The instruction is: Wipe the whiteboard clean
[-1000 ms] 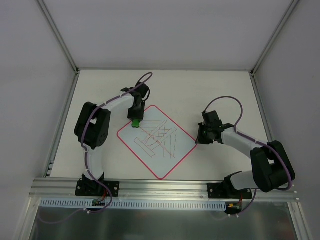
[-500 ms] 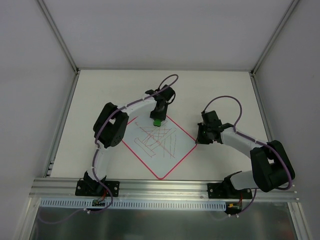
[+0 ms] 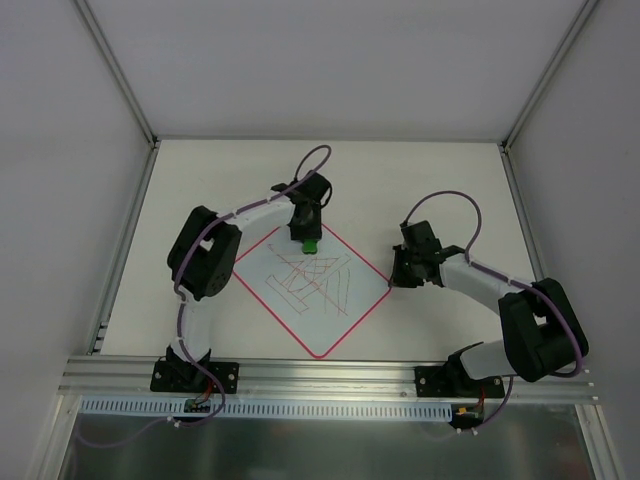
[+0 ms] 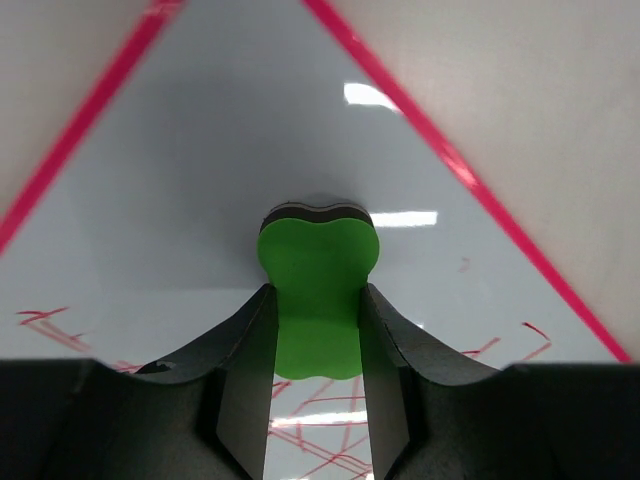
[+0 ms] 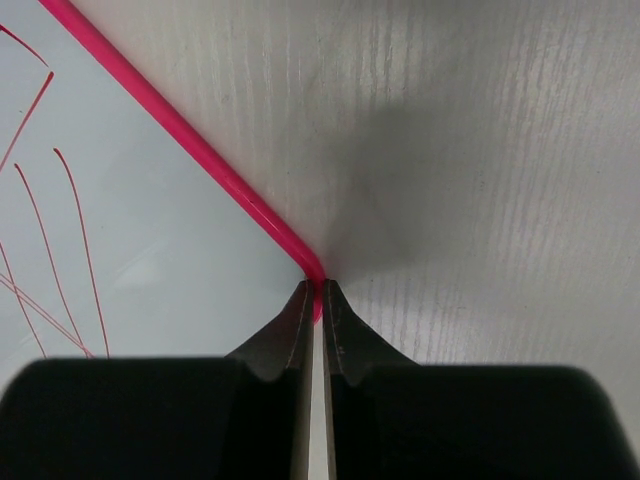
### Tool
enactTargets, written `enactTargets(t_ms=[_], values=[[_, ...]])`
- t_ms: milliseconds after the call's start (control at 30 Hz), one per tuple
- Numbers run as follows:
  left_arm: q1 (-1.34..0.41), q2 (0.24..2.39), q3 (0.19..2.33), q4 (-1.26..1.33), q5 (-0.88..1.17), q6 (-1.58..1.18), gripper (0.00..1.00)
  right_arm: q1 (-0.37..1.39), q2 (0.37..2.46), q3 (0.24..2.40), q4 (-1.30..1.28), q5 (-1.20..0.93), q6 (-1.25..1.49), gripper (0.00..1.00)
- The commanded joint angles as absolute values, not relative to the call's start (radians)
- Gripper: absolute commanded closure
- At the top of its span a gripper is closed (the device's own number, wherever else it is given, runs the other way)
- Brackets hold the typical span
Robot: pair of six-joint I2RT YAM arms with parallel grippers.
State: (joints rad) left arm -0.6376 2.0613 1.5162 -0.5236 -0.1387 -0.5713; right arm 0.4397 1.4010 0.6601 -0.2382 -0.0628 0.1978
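I log the whiteboard [image 3: 322,325] flat on the counter [image 3: 200,185], red scribbles remaining. Left end effector [image 4: 315,292] clamps a green block [image 4: 317,255] (near the far corner); right end effector [image 5: 313,290] pinches the board's right corner.

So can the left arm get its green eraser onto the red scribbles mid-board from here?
Probably yes. The left gripper holds the green eraser at the whiteboard's far corner. The scribbles lie just nearer with nothing between, and the right gripper sits off at the right corner.
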Motion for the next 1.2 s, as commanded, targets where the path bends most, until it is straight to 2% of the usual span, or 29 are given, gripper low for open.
enactTargets(t_ms=[0,433,800,1067,1167], values=[[-0.543,2.071,1.384,-0.652,-0.179,-0.586,1.00,0.449,1.434,0.655,-0.273,-0.038,0.193,1.00],[-0.414,1.991,1.267,-0.701,-0.187,-0.551,1.00,0.449,1.443,0.658,-0.273,-0.038,0.193,1.00],[-0.384,1.913,1.181,-0.716,-0.219,-0.609,1.00,0.449,1.440,0.655,-0.272,-0.041,0.190,1.00],[-0.387,1.922,1.190,-0.721,-0.186,-0.618,1.00,0.449,1.437,0.655,-0.265,-0.051,0.181,1.00],[-0.465,1.948,1.227,-0.722,-0.175,-0.617,1.00,0.451,1.442,0.657,-0.262,-0.052,0.181,1.00]])
